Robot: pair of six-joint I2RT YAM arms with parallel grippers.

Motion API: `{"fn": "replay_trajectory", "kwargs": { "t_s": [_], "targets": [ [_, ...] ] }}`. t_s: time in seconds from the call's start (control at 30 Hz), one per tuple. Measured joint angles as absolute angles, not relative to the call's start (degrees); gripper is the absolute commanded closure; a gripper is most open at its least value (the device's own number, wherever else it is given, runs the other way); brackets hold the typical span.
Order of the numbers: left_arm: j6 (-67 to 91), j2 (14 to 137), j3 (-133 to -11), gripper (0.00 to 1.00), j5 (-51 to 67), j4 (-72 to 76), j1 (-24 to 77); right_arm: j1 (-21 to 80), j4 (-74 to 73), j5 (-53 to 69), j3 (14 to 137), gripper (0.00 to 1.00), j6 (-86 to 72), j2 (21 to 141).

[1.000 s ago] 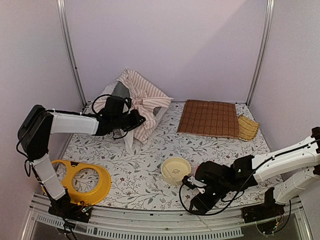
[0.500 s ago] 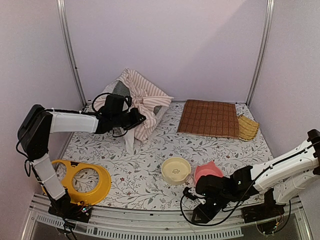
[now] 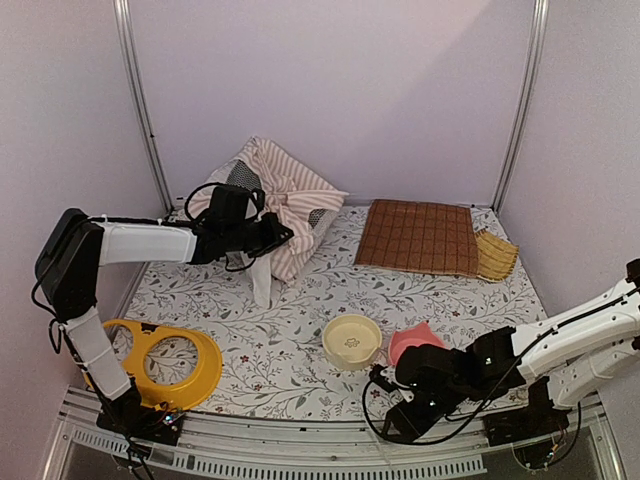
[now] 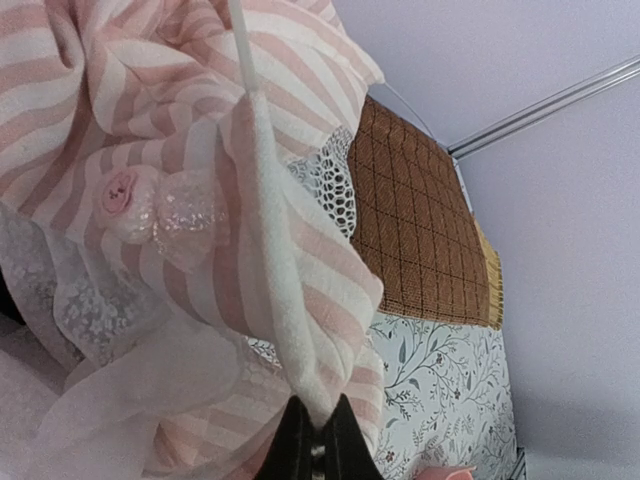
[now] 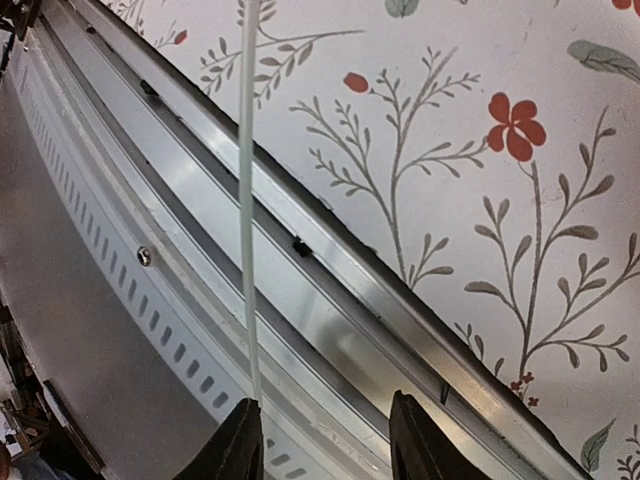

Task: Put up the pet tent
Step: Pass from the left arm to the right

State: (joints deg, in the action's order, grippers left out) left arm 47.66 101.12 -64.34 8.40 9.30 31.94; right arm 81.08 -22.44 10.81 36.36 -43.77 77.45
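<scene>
A pink-and-white striped fabric pet tent with white mesh panels lay slumped in a heap at about 11 o'clock on the floral-printed surface, close to the back wall and not standing up. The left arm reached across to it. The left fingers were clenched on a white-edged fold of the striped cloth, and the wrist view showed them pinched tight on that hem, with mesh and a small pink fabric rosette beside it.

At 1 o'clock lay a brown quilted square mat. A yellow woven mat poked out from under its right edge.

Toward 5 o'clock sat a round cream bowl, with a pink bowl just to its right, the two nearly touching. At 7 o'clock a flat yellow plastic ring-shaped piece rested near the left arm's base.

The right arm was folded low along the near edge, with the right fingers down at about 5 o'clock, over the metal rail that bordered the surface. From its wrist view the fingers stood apart and released, with nothing between them. A thin clear pole ran down the view and ended right by one fingertip. I couldn't tell whether it touched.
</scene>
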Motion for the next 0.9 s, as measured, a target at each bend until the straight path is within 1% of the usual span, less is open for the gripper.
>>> {"fn": "replay_trajectory", "kwargs": {
  "t_s": [0.3,0.43,0.7,0.8,0.9],
  "targets": [
    [47.66,101.12,-64.36,1.0,8.4,9.1,31.94,83.44,-17.93,11.38,36.36,0.61,-46.15,76.62],
    [47.66,101.14,-64.36,1.0,8.43,9.1,31.94,83.96,-16.34,11.75,36.32,0.62,-47.24,78.98],
    [47.66,101.14,-64.62,1.0,8.6,9.1,31.94,86.02,-13.06,13.17,36.29,0.67,-49.04,84.07],
    [47.66,101.14,-64.69,1.0,8.62,9.08,31.94,86.24,-11.62,13.5,35.83,0.71,-50.06,84.4],
    [47.66,101.14,-64.71,1.0,8.64,9.08,31.94,86.24,-10.76,13.39,35.38,0.79,-50.94,84.44]
  ]
}}
